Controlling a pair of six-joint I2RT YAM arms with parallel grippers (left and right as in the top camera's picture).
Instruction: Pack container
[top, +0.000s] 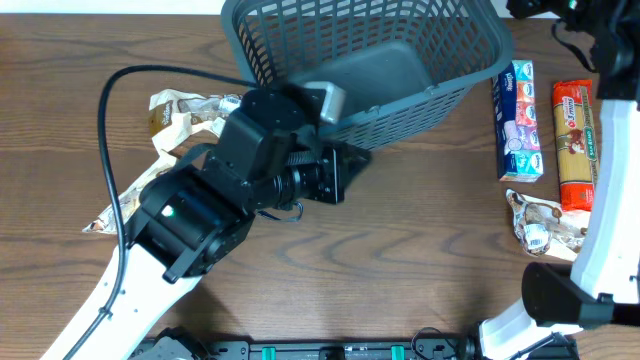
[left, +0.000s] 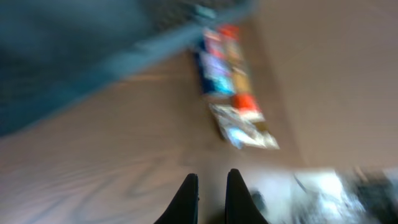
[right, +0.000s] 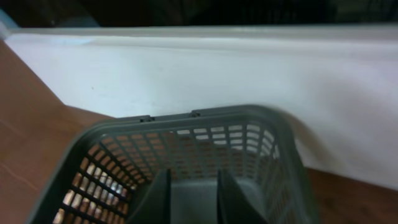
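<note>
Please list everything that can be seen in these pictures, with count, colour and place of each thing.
container: one, dark grey, far middle of table.
blue packet: one, blue and white, right of container.
red packet: one, red and yellow, beside blue packet.
crumpled wrapper: one, silver-brown, near right.
beige wrappers: count unclear, left, partly under left arm.
cable: one, black, left.
table: one, brown wood.
left gripper: black fingers, shut, empty.
right gripper: dark fingers, facing container.

— The worktop (top: 420, 260)?
— Brown wood grain, smooth, with a faint sheen.
— And the container (top: 450, 50)?
— Dark grey plastic, matt, with lattice walls.
— The wrappers?
— The blue packet (top: 518, 120) is glossy film; the silver packet (top: 545, 222) is crinkled and shiny.
</note>
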